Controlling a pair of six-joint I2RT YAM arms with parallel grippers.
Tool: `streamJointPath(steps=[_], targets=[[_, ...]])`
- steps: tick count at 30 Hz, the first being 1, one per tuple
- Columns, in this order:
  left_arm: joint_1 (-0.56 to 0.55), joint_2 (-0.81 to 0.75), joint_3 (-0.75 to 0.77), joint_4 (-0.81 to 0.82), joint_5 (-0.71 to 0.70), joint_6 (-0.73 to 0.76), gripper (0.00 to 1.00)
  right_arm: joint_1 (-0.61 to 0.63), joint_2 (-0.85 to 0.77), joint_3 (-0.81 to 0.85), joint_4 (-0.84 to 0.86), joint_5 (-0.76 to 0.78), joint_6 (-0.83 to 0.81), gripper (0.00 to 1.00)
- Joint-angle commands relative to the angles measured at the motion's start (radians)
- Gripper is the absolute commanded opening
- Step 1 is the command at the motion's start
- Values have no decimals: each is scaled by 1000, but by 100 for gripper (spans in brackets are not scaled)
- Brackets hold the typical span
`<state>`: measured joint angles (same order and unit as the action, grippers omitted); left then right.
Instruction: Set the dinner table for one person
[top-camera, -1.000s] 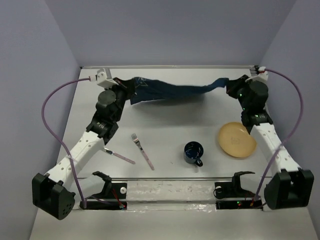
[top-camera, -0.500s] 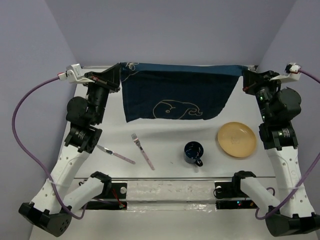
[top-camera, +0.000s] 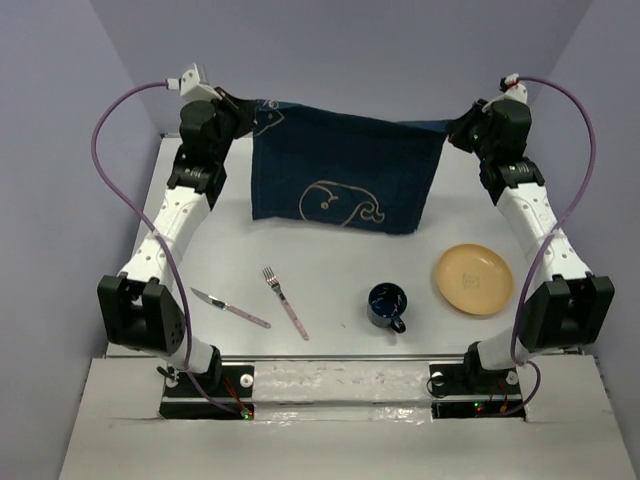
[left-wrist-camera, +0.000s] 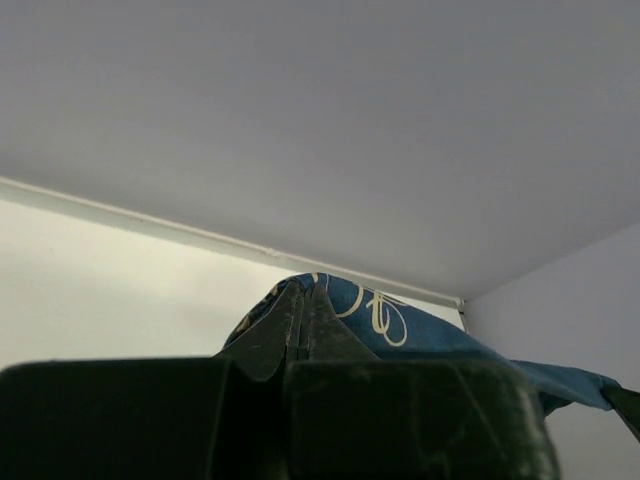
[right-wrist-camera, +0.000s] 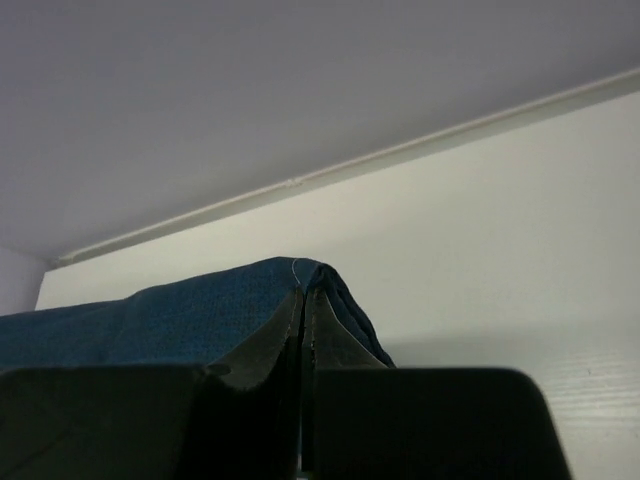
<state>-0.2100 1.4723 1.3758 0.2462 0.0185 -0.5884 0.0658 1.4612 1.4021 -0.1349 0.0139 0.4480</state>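
A dark blue cloth (top-camera: 345, 180) with a cream fish print hangs spread above the far part of the white dinner table (top-camera: 330, 260). My left gripper (top-camera: 243, 107) is shut on its upper left corner (left-wrist-camera: 370, 310). My right gripper (top-camera: 453, 130) is shut on its upper right corner (right-wrist-camera: 200, 300). A yellow plate (top-camera: 473, 279) lies at the right. A dark blue mug (top-camera: 387, 305) stands left of the plate. A fork (top-camera: 285, 302) and a knife (top-camera: 230, 308) with pink handles lie at the front left.
The back wall (top-camera: 340, 60) rises just behind the raised cloth. Purple cables (top-camera: 110, 190) loop beside both arms. The arm bases and a rail (top-camera: 340, 380) sit at the near edge.
Both arms have swung back and inward with the cloth. It was bunched low a second ago, was then pulled taut, and now hangs spread, sagging slightly to the right.
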Motion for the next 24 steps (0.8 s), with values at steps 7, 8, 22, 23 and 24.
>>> streamJointPath(steps=[7, 8, 22, 23, 24], targets=[[66, -104, -1, 129, 115, -59, 0, -6, -74, 89, 69, -72, -26, 0], [70, -137, -108, 148, 113, -67, 0, -6, -94, -4, 86, -80, -13, 0], [106, -41, -848, 629, 104, -159, 0, -6, 79, -538, 323, -140, 63, 0], [106, -41, -871, 646, 109, -163, 0, -6, 83, -554, 325, -143, 70, 0], [106, -46, -909, 665, 107, -172, 0, -6, 88, -580, 325, -149, 73, 0]])
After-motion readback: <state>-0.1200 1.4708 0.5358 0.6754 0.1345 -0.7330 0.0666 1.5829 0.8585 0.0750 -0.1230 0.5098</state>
